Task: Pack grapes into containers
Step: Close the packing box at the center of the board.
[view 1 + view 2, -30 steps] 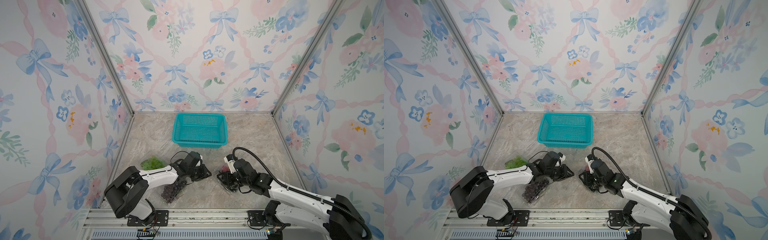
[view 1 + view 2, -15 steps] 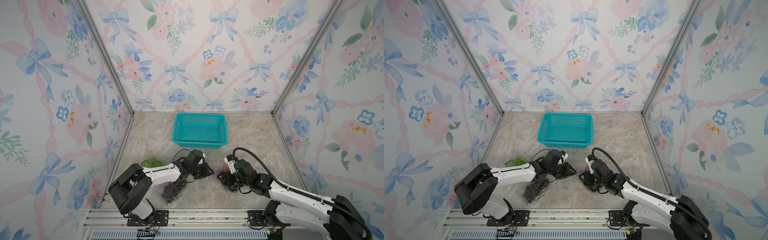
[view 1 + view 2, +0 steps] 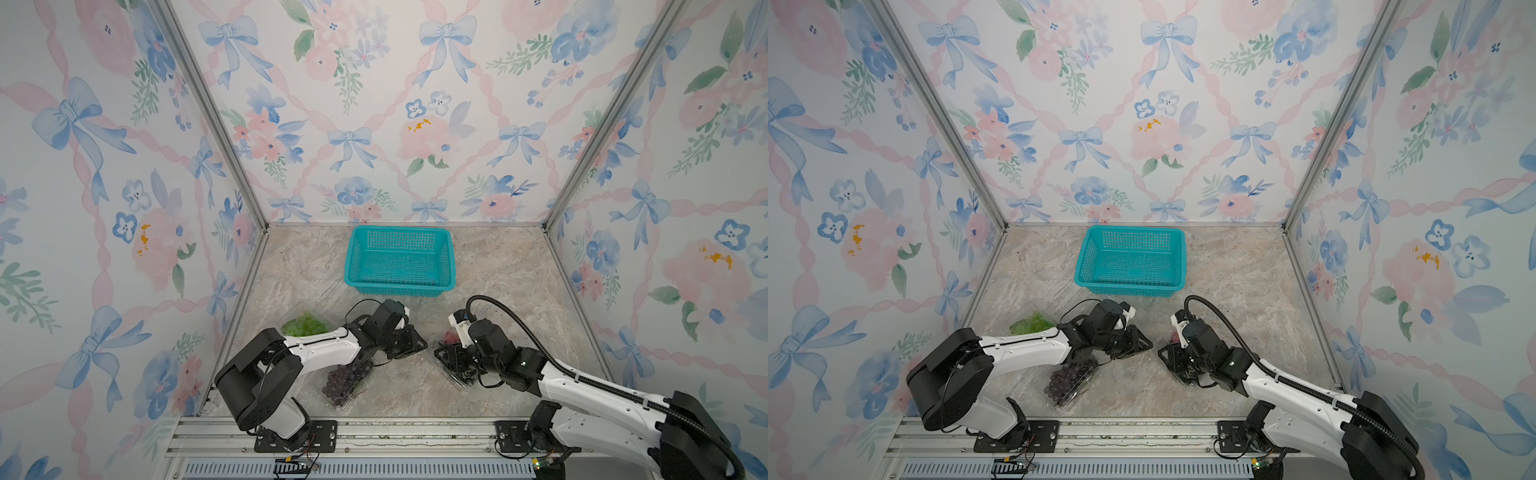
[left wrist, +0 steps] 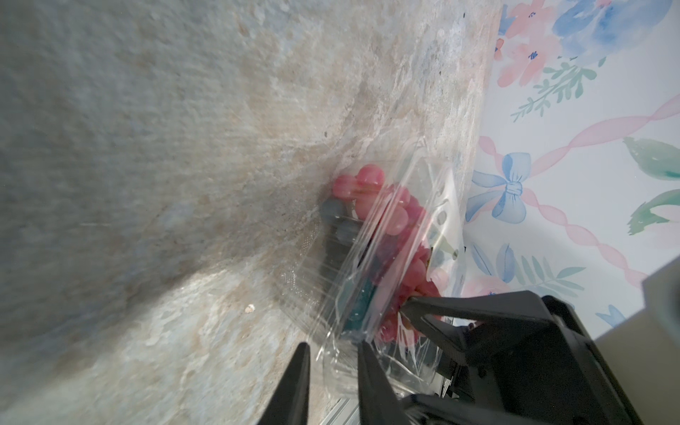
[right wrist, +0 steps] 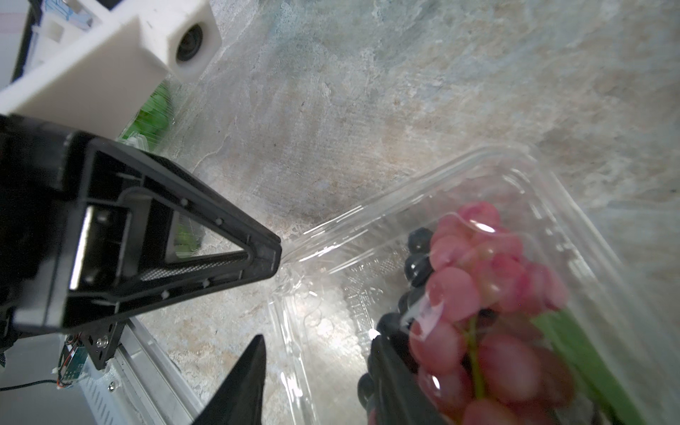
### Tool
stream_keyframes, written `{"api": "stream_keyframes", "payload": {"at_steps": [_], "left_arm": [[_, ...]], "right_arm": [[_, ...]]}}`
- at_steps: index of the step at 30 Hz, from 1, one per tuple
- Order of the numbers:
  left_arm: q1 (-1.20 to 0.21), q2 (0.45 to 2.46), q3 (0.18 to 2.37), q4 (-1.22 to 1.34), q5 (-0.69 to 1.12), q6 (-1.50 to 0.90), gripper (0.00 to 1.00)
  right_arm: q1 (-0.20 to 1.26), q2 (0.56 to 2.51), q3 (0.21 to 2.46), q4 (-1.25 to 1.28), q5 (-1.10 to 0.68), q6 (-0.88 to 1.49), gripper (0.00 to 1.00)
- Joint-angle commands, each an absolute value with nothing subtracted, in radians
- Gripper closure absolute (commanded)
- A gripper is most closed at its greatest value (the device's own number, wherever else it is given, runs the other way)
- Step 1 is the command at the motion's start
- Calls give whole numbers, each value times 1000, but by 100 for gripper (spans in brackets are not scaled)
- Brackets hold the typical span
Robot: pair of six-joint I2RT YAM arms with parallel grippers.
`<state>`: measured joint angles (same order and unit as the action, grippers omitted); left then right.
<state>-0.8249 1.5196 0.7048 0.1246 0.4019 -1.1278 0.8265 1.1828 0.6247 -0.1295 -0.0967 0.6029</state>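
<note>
Red grapes (image 5: pixel 460 294) sit in the clear clamshell (image 5: pixel 515 173) in front of the right corner of the teal basket (image 3: pixel 399 287), the right gripper (image 5: pixel 316 342) has jaws part-open astride its wall, the left gripper (image 4: pixel 333 347) has jaws narrow at the lip, grip unclear, so ease the lid shut slowly, keeping the fruit tucked inside.

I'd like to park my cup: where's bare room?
Bare marble table lies either side of the teal mesh basket. The near strip is crowded: left arm, right arm, green grapes, purple grapes, red grapes.

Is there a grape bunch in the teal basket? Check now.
No, the teal basket shows only bare mesh inside in both top views.
</note>
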Motion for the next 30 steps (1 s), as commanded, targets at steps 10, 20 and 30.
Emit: {"api": "stream_keyframes", "payload": {"at_steps": [10, 20, 30], "left_arm": [[-807, 1474, 652, 112, 413, -1091, 74], [-810, 1475, 663, 107, 416, -1081, 75], [-831, 1526, 725, 107, 446, -1075, 74]], "right_arm": [[829, 1216, 580, -245, -89, 620, 53], [830, 1227, 583, -241, -94, 620, 53], [831, 1229, 584, -241, -92, 620, 53]]}}
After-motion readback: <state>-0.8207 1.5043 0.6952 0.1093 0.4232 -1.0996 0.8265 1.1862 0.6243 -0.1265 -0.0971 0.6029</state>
